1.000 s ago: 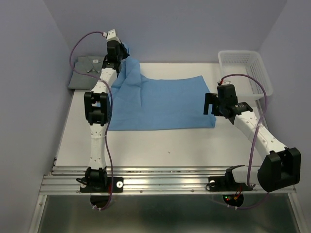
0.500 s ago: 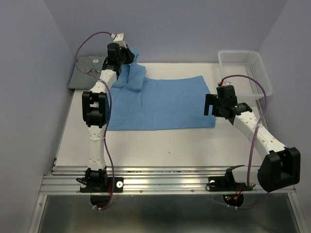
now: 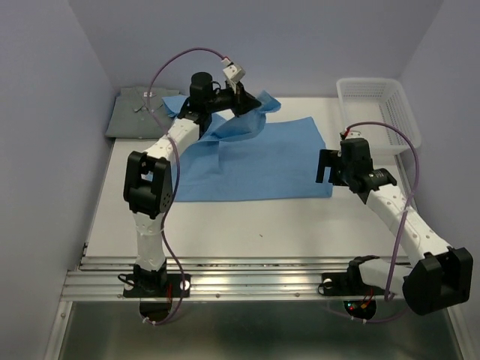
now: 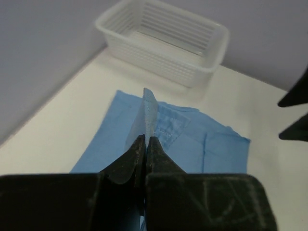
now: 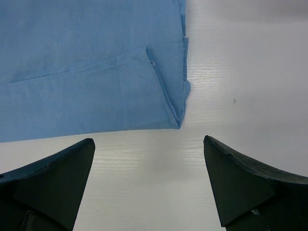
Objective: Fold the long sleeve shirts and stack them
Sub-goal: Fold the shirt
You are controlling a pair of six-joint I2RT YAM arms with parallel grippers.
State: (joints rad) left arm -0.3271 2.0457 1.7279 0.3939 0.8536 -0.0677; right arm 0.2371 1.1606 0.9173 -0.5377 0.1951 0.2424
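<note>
On the surface [image 3: 247,225]: blue shirt [image 3: 262,161] in the middle.
Left fingers [image 4: 132,159]: pinch its lifted edge.
Right fingers [image 5: 53,178]: wide open, empty.
Tip: pull the edge across slowly, lay it flat.

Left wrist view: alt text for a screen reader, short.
The left hand, shut, pinches a raised fold of the blue shirt; the rest of it lies on the white table. A white mesh basket stands beyond, near the wall.
</note>
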